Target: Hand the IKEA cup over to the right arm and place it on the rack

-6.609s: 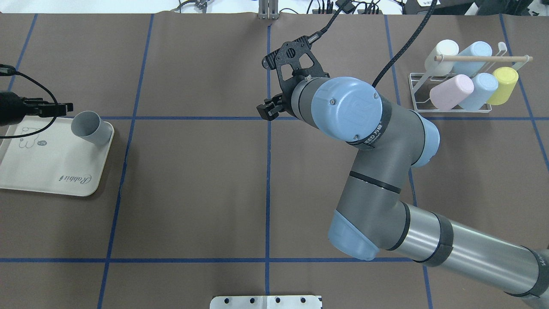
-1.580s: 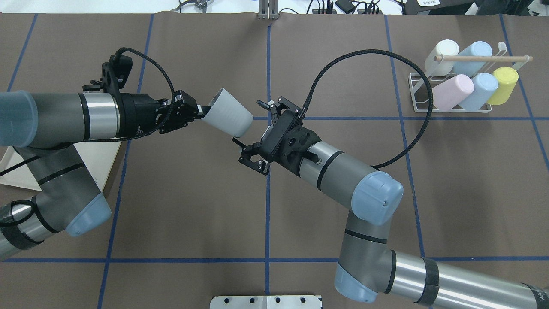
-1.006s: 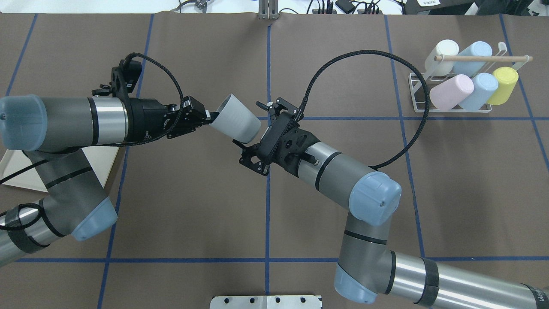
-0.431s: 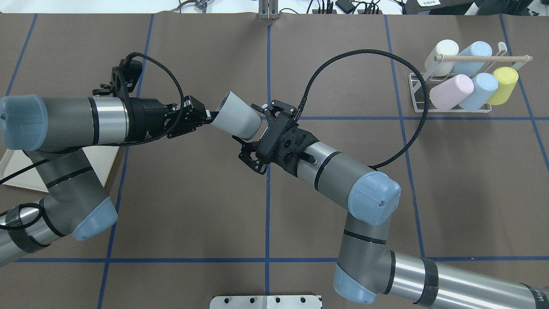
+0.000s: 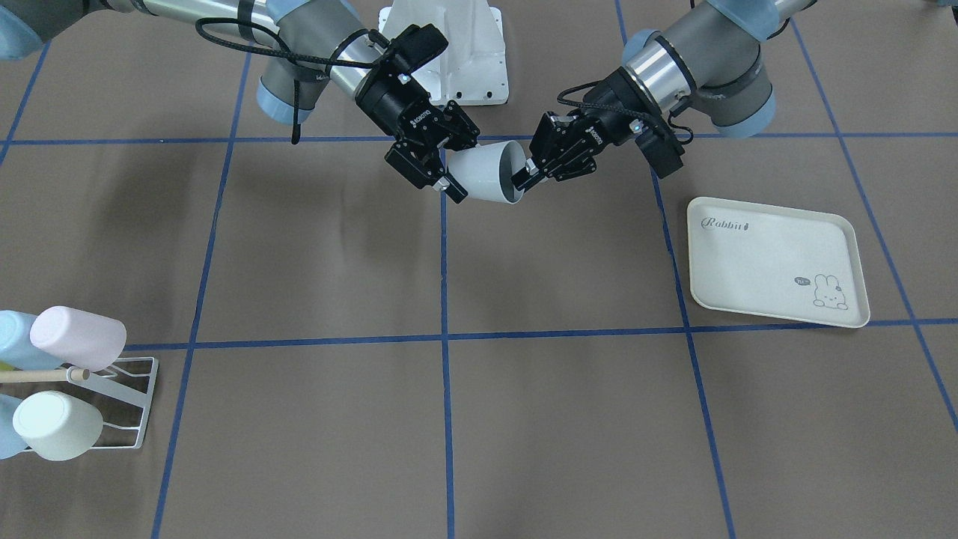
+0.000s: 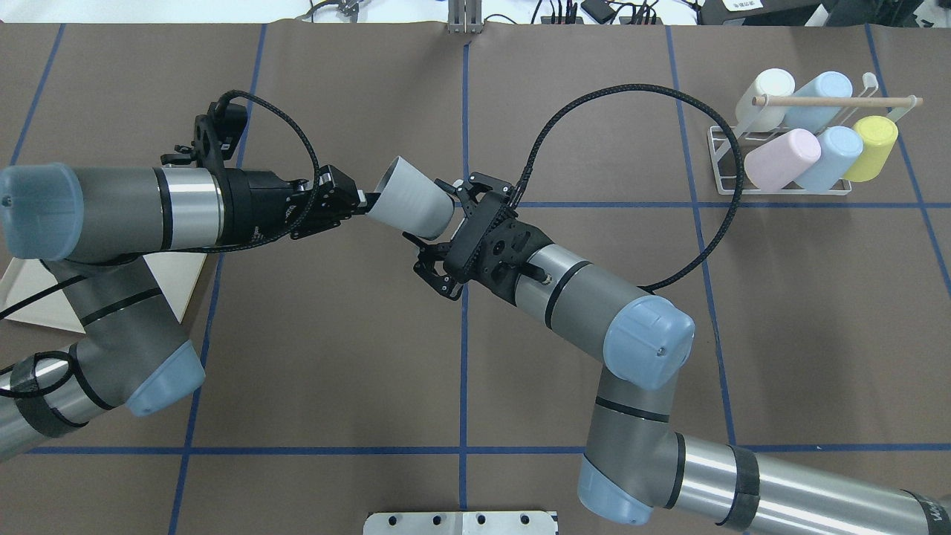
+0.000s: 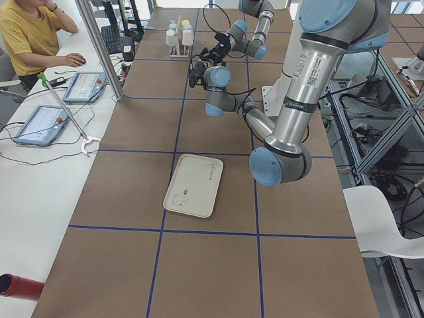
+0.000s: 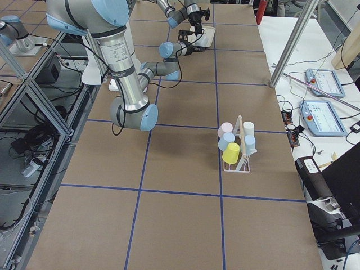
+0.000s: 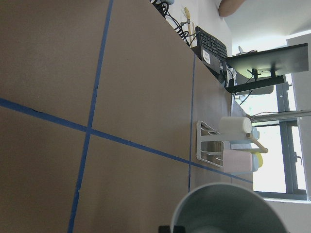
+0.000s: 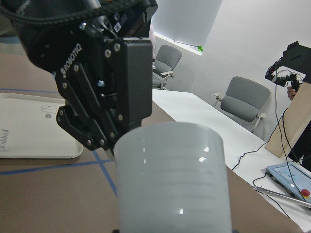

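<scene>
Hanging cup [image 6: 412, 208]: midair, on its side, well apart from the rack [image 6: 780, 192].
Left claw [image 6: 365, 204]: pinching the rim.
Right claw [image 6: 435, 217]: straddling the base; you can't tell if it's squeezing.
Your hold: likely light, stiff, slick; clamp the base wall.

The cream tray [image 5: 763, 254] is printed "Rabbit", and the left end effector [image 5: 521, 178] carries "ROBOTIQ" on its body.

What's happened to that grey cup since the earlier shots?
The left gripper lifted the grey cup off the tray and carried it to mid-table; the right gripper swung in, its jaws either side of the cup's base. The loaded rack stayed put.
</scene>
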### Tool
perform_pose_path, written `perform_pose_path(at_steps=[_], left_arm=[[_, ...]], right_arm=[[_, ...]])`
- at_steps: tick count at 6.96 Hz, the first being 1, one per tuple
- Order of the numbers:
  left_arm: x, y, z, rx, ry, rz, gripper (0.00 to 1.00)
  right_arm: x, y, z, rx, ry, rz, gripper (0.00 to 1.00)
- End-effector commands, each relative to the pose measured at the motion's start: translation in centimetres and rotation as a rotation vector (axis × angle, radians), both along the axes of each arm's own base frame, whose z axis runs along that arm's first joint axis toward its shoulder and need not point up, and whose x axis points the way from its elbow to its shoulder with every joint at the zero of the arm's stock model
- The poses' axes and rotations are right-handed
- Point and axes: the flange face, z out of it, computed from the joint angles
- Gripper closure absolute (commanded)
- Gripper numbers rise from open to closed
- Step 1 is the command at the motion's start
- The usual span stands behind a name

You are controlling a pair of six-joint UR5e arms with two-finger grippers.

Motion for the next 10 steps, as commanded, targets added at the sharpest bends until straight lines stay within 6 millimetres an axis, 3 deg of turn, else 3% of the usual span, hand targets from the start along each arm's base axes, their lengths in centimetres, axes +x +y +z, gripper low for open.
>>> perform_pose_path(at_steps=[1, 2, 3, 4, 5, 6, 7, 8, 10], left_arm=[[0.1, 0.0, -0.3, 0.003, 0.003, 0.002, 1.0], [0.0, 0.0, -0.4, 0.005, 0.005, 0.002, 0.86], [0.0, 0.0, -0.4, 0.006, 0.007, 0.002, 0.61], [-0.3, -0.2, 0.0, 0.014, -0.003, -0.019, 0.01], [-0.5, -0.4, 0.4, 0.057, -0.027, -0.031, 0.0], [-0.8, -0.6, 0.8, 0.06, -0.037, -0.038, 0.0], [-1.5, -0.3, 2.5, 0.087, -0.072, -0.045, 0.0], [-2.0, 0.0, 3.8, 0.132, -0.11, -0.052, 0.0], [-2.9, -0.1, 6.0, 0.187, -0.176, -0.073, 0.0]], right_arm=[[0.0, -0.1, 0.0, 0.0, 0.0, 0.002, 0.38], [0.1, -0.1, 0.0, 0.0, 0.0, 0.004, 0.46], [0.1, -0.2, 0.0, -0.001, 0.002, 0.005, 0.49], [0.1, -0.2, 0.1, -0.002, 0.003, 0.005, 0.5], [0.1, -0.2, 0.1, -0.002, 0.003, 0.005, 0.52], [0.3, -0.8, 0.1, -0.007, 0.017, 0.016, 0.65], [1.4, -1.7, -1.0, -0.024, 0.057, 0.04, 0.88], [3.1, -3.2, -1.8, -0.058, 0.138, 0.072, 1.0], [5.2, -7.1, -0.7, -0.137, 0.298, 0.14, 1.0]])
